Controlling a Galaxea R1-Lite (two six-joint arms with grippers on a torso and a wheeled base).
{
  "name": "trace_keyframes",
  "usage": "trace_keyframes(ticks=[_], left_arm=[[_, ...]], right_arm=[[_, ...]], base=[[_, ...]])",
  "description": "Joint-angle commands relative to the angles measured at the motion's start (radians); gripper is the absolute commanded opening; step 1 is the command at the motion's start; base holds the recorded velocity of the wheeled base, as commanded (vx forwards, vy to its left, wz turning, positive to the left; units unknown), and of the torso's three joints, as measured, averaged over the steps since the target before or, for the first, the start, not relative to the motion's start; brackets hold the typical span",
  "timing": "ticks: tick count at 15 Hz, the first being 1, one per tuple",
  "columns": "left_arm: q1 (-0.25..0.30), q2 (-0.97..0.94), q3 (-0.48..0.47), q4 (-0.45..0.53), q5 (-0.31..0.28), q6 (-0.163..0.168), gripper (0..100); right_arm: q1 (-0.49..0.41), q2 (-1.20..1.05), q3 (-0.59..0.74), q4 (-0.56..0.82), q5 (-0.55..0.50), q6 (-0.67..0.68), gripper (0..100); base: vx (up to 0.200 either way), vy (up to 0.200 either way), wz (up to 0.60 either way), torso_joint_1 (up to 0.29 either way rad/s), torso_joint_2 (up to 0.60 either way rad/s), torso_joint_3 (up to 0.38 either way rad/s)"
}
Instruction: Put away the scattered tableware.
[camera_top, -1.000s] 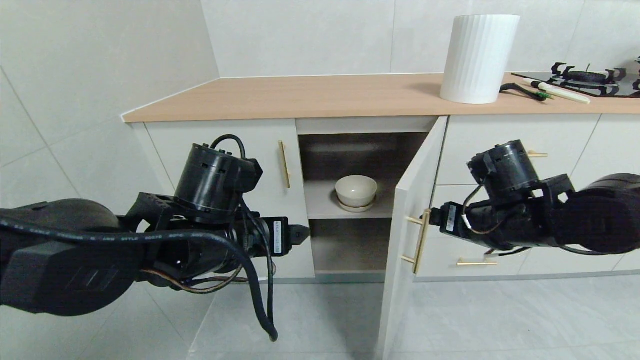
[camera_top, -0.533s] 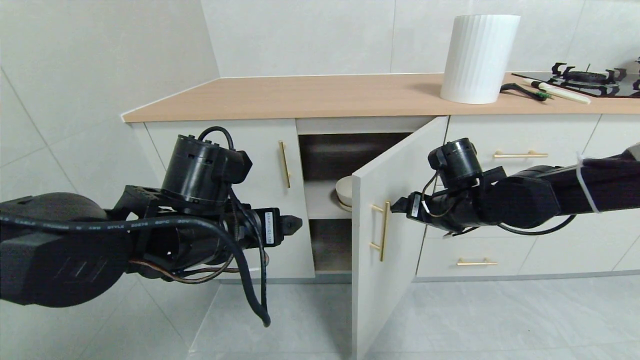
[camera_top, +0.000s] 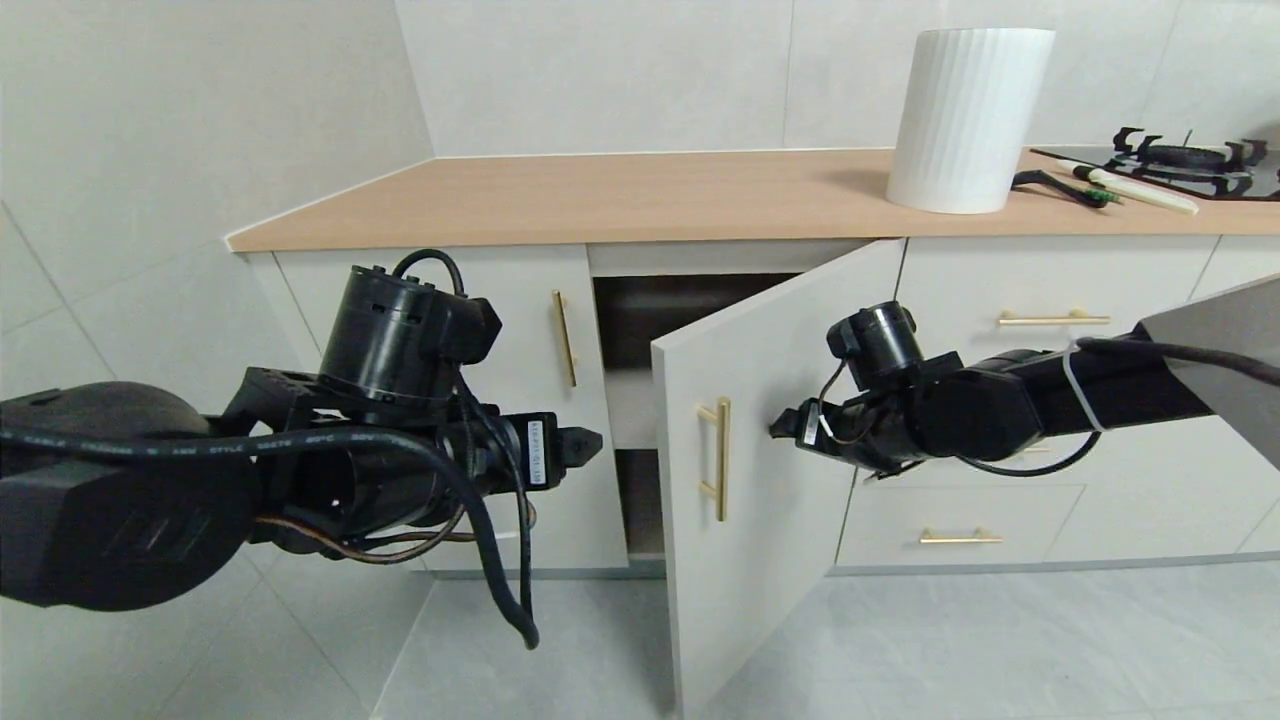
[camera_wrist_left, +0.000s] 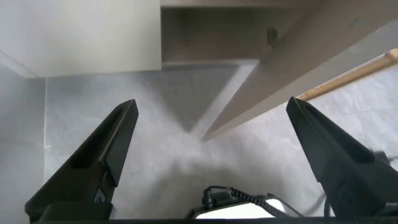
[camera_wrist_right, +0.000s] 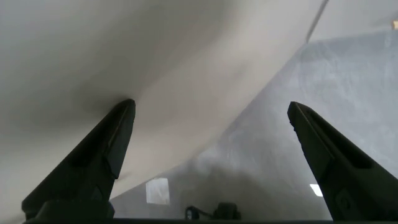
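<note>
The white cabinet door (camera_top: 760, 400) with its gold handle (camera_top: 715, 458) stands partly ajar and hides the shelf behind it. My right gripper (camera_top: 785, 430) is against the door's front face, just right of the handle. In the right wrist view that gripper (camera_wrist_right: 211, 106) is open, with the door panel (camera_wrist_right: 124, 56) close in front of its fingers. My left gripper (camera_top: 585, 445) hangs open before the left cabinet door, level with the dark gap. In the left wrist view it (camera_wrist_left: 211, 106) holds nothing, and the door's edge (camera_wrist_left: 298, 68) and handle (camera_wrist_left: 348, 78) lie beyond.
On the wooden counter (camera_top: 600, 195) stand a tall white ribbed container (camera_top: 968, 120), some utensils (camera_top: 1130, 185) and a gas hob (camera_top: 1190, 160). Drawers with gold handles (camera_top: 960, 537) are to the right. Grey tiled floor (camera_top: 950, 650) lies below.
My right gripper has pushed the door leftward toward shut. The bowl and plate on the shelf are now hidden behind it. The left arm has barely moved.
</note>
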Motion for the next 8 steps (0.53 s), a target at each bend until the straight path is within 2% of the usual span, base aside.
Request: trace_keyframes(ticks=[1,4,6,8], left_arm=[[0.013,0.003,-0.001,-0.002,0.001,-0.001,100],[0.061,-0.011,-0.021,-0.004,0.024,-0.001,100],[0.065,-0.033,-0.023,-0.004,0.030,0.001,100],[0.065,-0.033,-0.023,-0.004,0.030,0.001,100]], right_arm=[[0.000,0.007,-0.007,0.001,0.000,0.002,100],[-0.002,0.037,-0.019,-0.056,-0.008,0.014,100],[0.000,0.070,-0.033,-0.144,-0.033,0.085,100],[0.000,0.089,-0.056,-0.154,-0.071,0.100,100]], base=[[0.200,0.000,0.00,0.027,0.00,-0.007],[0.000,0.000,0.00,0.000,0.00,0.000],[0.000,0.000,0.00,0.000,0.00,0.000],[0.000,0.000,0.00,0.000,0.00,0.000]])
